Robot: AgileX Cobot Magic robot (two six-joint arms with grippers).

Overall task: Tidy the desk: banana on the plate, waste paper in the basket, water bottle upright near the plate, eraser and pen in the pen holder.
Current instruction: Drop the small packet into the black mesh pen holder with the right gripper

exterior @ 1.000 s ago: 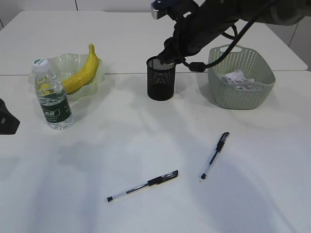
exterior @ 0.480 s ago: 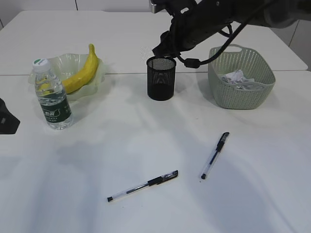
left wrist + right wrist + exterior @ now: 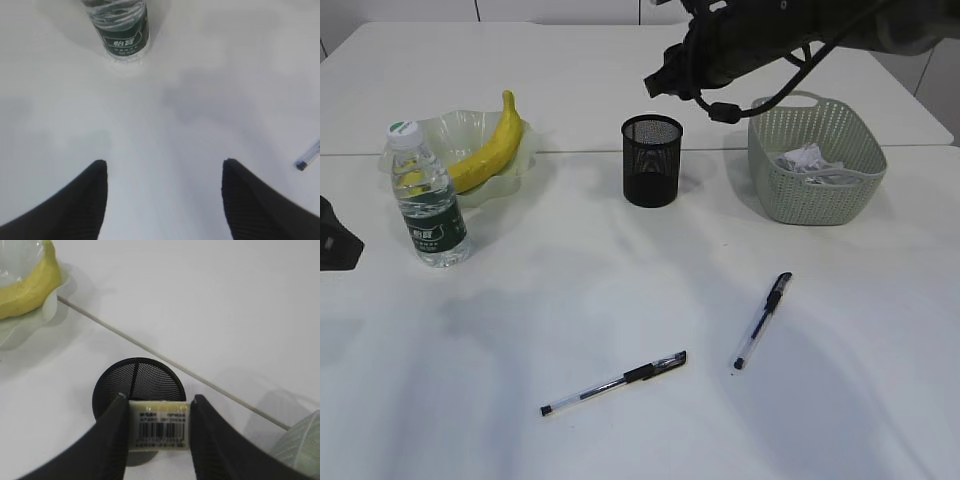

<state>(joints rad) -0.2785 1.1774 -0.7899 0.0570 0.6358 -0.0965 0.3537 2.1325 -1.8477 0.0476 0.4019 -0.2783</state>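
Note:
My right gripper (image 3: 159,399) is shut on the eraser (image 3: 160,432), a pale block with a barcode label, held just above the black mesh pen holder (image 3: 137,382). In the exterior view the right arm hangs over the pen holder (image 3: 652,160). The banana (image 3: 492,148) lies on the pale green plate (image 3: 450,128), with the water bottle (image 3: 427,198) upright beside it. Two pens (image 3: 615,381) (image 3: 762,320) lie on the table. Waste paper (image 3: 807,160) sits in the basket (image 3: 815,195). My left gripper (image 3: 164,162) is open over bare table, near the bottle (image 3: 121,30).
The white table has a seam line running behind the pen holder. A pen tip (image 3: 307,157) shows at the right edge of the left wrist view. The left arm's dark body (image 3: 335,245) sits at the table's left edge.
The right arm has risen from the pen holder's rim to well above it, still holding the eraser. The left arm has not moved.

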